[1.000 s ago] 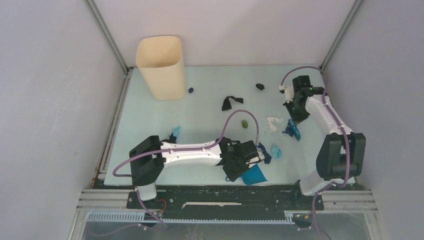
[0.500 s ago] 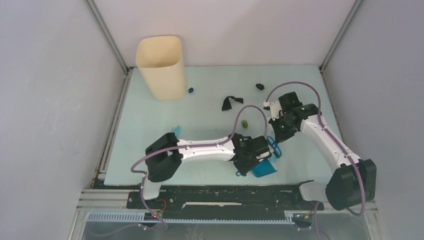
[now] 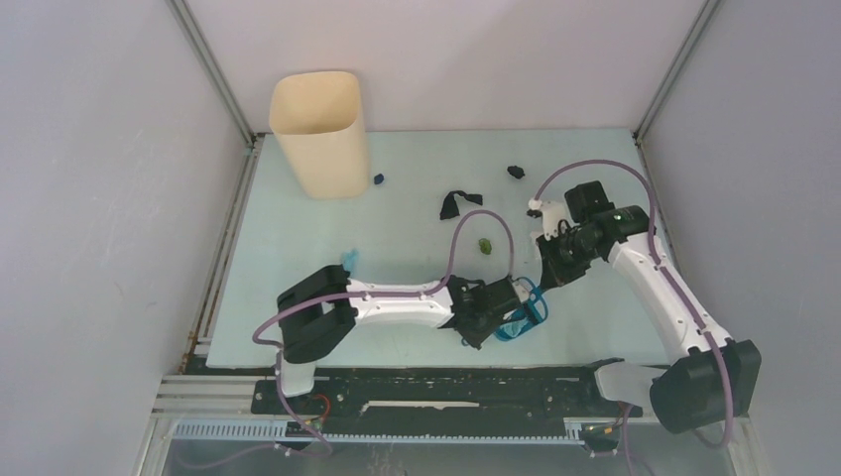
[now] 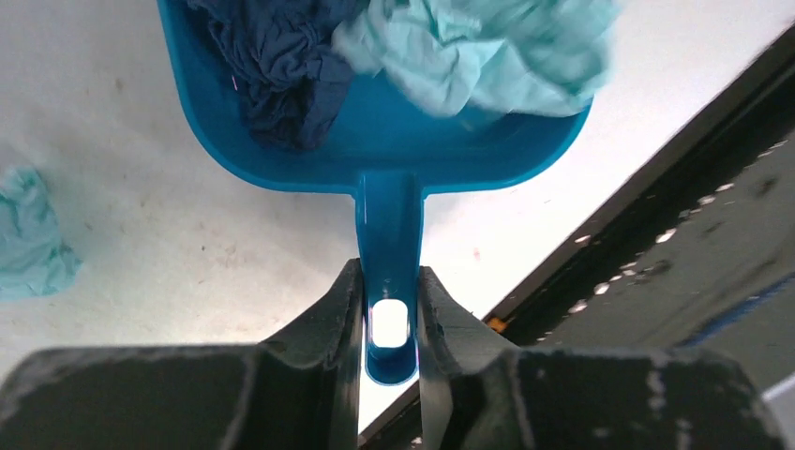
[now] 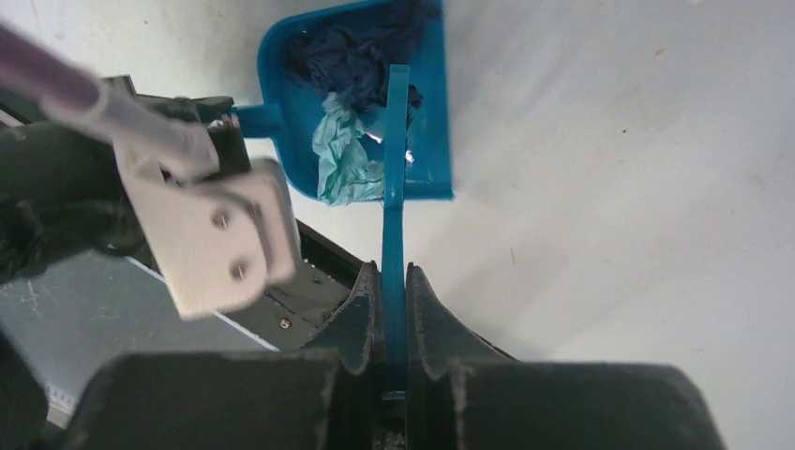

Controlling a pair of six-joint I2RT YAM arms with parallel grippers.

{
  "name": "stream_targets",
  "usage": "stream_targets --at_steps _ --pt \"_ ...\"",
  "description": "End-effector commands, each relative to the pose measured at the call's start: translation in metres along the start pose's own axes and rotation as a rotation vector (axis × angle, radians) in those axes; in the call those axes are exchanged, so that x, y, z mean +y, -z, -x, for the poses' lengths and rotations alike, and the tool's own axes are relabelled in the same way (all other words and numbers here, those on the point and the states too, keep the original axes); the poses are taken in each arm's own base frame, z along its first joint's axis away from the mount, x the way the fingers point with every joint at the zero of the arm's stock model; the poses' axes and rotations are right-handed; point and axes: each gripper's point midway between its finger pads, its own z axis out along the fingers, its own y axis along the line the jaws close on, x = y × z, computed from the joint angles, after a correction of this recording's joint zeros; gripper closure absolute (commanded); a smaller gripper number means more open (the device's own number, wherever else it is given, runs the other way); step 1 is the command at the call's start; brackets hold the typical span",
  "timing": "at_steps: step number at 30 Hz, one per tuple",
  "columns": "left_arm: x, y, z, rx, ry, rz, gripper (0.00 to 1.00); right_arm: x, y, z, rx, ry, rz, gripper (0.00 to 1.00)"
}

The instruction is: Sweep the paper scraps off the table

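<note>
My left gripper [image 3: 493, 315] is shut on the handle of the blue dustpan [image 3: 518, 319], which rests on the table [image 3: 298, 248] near its front edge. In the left wrist view the gripper [image 4: 389, 309] clamps the handle [image 4: 389, 225]; a dark blue scrap [image 4: 281, 66] and a light blue scrap [image 4: 469, 47] lie in the pan. My right gripper [image 3: 551, 268] is shut on the blue brush [image 5: 394, 187], whose head reaches into the dustpan [image 5: 436, 112]. Loose scraps lie on the table: black [image 3: 456, 203], small black [image 3: 516, 172], dark blue [image 3: 379, 179], green [image 3: 486, 244], light blue [image 3: 348, 260].
A beige bin [image 3: 319, 134] stands at the far left corner. Metal frame rails run along the table's near edge [image 3: 446, 382]. Grey walls close in the left, back and right sides. One light blue scrap [image 4: 28, 244] lies left of the dustpan.
My right arm has swung the brush from the far right towards the near middle, up to the dustpan. The left arm has shifted the dustpan. Scraps that lay there are now in the pan.
</note>
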Motion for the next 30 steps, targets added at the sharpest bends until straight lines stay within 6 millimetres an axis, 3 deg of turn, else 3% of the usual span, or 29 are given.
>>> stream_targets --at_steps 1,5,8,14,20,25,30 --pt "0.004 0.011 0.022 -0.193 0.055 0.009 1.00 -0.001 0.036 0.020 -0.101 0.014 -0.019 1.00" --pt "0.000 0.014 0.021 -0.203 0.043 0.009 1.00 -0.030 0.063 0.040 -0.178 -0.017 -0.093 1.00" --pt "0.000 0.022 0.019 -0.196 0.048 0.006 1.00 -0.065 0.069 0.051 -0.166 -0.040 -0.176 1.00" --pt "0.006 0.036 0.011 -0.119 0.085 0.046 1.00 -0.135 0.060 0.087 -0.201 -0.033 -0.393 1.00" --pt "0.003 0.044 -0.011 0.053 0.071 0.032 1.00 -0.176 0.039 0.122 -0.154 -0.046 -0.471 1.00" --pt "0.017 0.042 -0.007 0.062 0.119 0.056 1.00 -0.178 0.008 0.151 -0.106 0.051 -0.490 1.00" --pt "0.029 0.031 0.001 0.094 0.122 0.073 1.00 -0.145 -0.024 0.145 -0.026 0.147 -0.354 1.00"
